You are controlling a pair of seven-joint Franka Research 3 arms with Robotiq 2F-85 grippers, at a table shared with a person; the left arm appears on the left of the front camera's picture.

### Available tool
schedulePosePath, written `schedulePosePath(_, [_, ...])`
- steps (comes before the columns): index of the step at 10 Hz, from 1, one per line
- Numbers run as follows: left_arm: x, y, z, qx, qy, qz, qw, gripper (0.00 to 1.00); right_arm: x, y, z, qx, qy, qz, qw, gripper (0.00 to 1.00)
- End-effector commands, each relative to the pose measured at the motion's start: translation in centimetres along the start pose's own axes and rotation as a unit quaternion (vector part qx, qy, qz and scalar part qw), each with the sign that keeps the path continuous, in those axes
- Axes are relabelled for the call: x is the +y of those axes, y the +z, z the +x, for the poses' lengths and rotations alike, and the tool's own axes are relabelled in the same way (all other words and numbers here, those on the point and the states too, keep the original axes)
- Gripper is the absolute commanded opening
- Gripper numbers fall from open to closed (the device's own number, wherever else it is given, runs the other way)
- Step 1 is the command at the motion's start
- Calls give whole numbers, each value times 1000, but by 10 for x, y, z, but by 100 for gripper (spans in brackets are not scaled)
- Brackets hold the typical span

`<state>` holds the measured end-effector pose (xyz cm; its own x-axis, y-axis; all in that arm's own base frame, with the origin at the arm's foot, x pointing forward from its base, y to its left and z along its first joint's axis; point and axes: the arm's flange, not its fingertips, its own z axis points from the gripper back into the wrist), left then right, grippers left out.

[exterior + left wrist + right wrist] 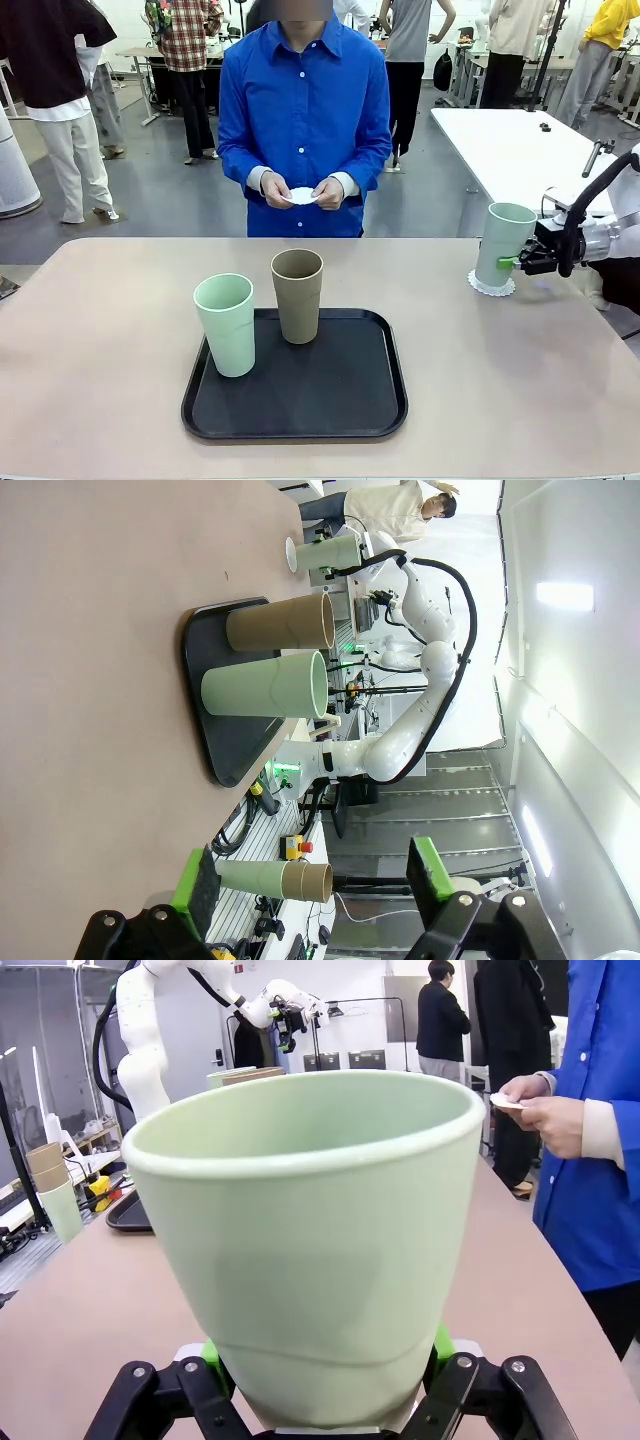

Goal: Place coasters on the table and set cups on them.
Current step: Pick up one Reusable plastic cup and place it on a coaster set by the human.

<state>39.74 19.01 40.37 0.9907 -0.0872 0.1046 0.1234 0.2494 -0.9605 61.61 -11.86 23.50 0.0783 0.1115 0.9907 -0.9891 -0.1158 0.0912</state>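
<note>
One mint cup [503, 243] is held upright, mouth up, just over a coaster [473, 281].

Our front cam looks across the black tray [330, 395] twd the person [303, 120], L wrist cam sees that tray sideways from farther off, R wrist cam glimpses it behind a close-up cup [300, 1250].

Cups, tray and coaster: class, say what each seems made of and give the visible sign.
Mint cup, brown cup and side cup: probably matte plastic or fibre composite; dull even colour, no glare. Tray: likely black plastic; smooth surface, moulded raised rim. Coaster under the side cup: seemingly thin white paper; lacy scalloped edge.
</note>
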Motion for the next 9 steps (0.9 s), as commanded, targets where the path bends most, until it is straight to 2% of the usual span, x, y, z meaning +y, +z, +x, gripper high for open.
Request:
schedulePosePath(1, [-2, 1, -1, -3, -3, -3, 1000, 100, -13, 5, 2, 2, -10, 0, 1000, 83])
schedulePosePath(9, [-2, 1, -1, -3, -3, -3, 1000, 100, -17, 4, -16, 19, -36, 3, 999, 83])
